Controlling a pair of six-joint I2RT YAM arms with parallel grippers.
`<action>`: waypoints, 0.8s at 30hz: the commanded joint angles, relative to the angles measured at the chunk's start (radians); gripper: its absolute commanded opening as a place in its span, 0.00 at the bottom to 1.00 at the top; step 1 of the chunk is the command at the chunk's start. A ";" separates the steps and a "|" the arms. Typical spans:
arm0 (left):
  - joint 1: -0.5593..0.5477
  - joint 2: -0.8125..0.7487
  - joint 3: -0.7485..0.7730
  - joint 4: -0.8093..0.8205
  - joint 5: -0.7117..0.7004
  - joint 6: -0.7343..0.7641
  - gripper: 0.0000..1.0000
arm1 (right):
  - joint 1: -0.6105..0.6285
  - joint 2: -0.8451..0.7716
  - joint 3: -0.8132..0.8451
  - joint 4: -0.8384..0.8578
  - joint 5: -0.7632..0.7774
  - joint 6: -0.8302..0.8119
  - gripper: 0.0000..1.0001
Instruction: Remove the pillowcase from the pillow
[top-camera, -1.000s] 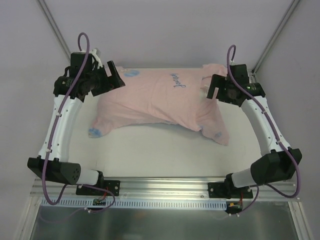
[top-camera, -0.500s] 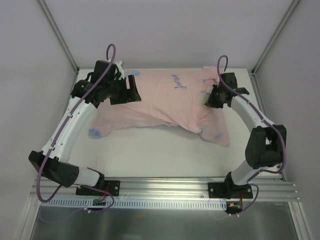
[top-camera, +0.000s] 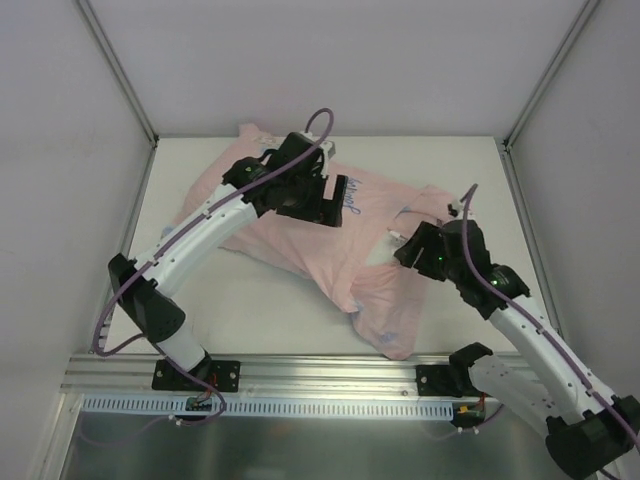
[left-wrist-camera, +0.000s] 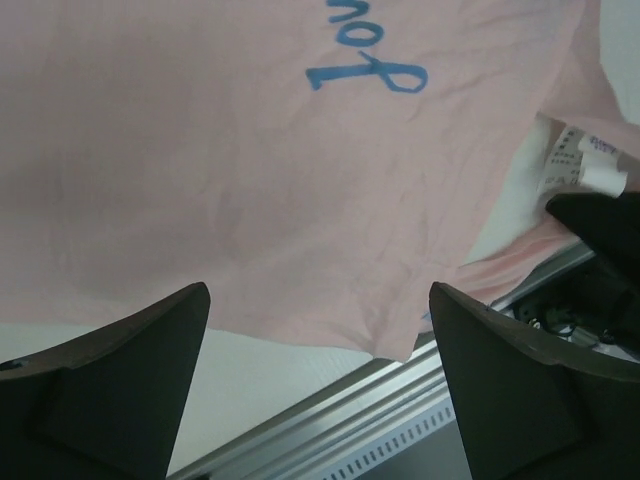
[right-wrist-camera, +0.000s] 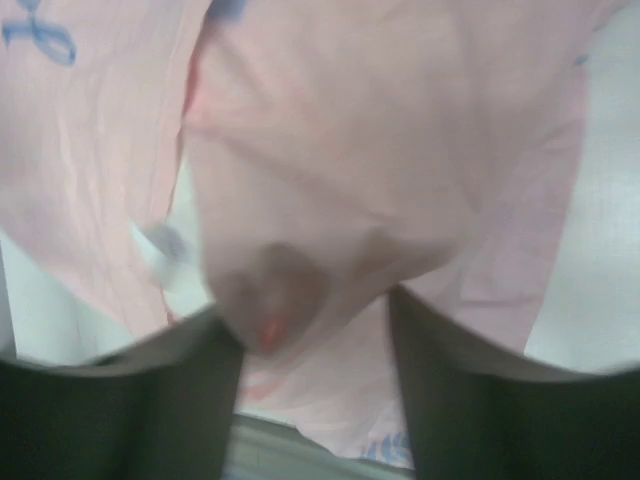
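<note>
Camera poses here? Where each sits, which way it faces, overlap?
Top external: fixed above and behind the bases, looking down on the table, left arm, right arm and pillowcase.
Left wrist: on the left arm, looking down between the open left gripper at the pillowcase.
Right wrist: looks down at pillowcase lying below the right gripper.
Shared: top and left wrist both show the blue lettering.

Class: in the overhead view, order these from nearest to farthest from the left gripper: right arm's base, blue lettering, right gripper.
1. The blue lettering, on the pillowcase right beside the left gripper.
2. The right gripper, to the right, at the fabric's edge.
3. The right arm's base, near edge, right side.
</note>
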 joint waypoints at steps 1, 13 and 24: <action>-0.114 0.084 0.123 0.003 -0.126 0.084 0.95 | -0.143 -0.086 0.023 -0.123 0.072 -0.064 0.71; -0.268 0.388 0.388 0.000 -0.167 0.158 0.95 | -0.275 -0.049 0.129 -0.214 -0.080 -0.179 1.00; -0.234 0.482 0.435 -0.026 -0.362 0.095 0.18 | -0.277 -0.134 0.086 -0.214 -0.086 -0.170 0.99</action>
